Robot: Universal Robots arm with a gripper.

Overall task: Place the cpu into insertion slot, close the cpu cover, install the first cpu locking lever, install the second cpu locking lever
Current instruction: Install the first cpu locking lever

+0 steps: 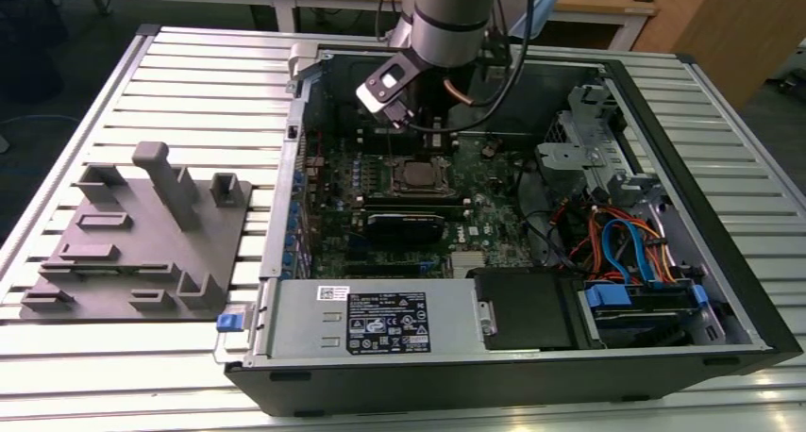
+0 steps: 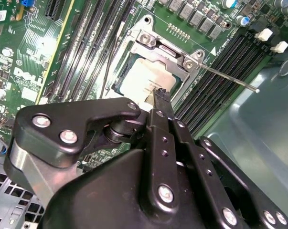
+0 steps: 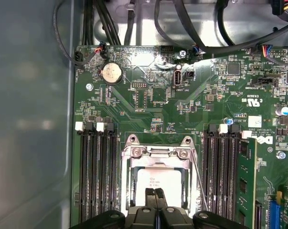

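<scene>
The cpu point(image 3: 155, 177) lies in the insertion slot point(image 1: 393, 179). The cpu cover point(image 3: 158, 152) looks folded down around it, its window framing the chip. Our gripper point(image 3: 155, 192) has its 2 fingers pressed together with nothing between them. The tips sit on or just over the chip's metal top near the window's edge; we cannot tell whether they touch. 1 thin locking lever point(image 2: 229, 78) stands out from the socket, unlatched as we judge it, so we take the step in hand to be settling the cover flat.

To do that well, we would press straight down and lightly. We would keep the tips on metal, never sliding across the frame or catching the lever wire.

Room is tight. Long black memory slots point(image 3: 93, 176) flank the socket closely on 2 sides. In the exterior view the arm point(image 1: 444, 17) reaches in from 12 o'clock of the socket. The case wall point(image 1: 302, 168) stands at 9 o'clock, the drive cage point(image 1: 579, 154) at 3 o'clock and a black card point(image 1: 403, 226) at 6 o'clock. Straight up is the open way.
</scene>
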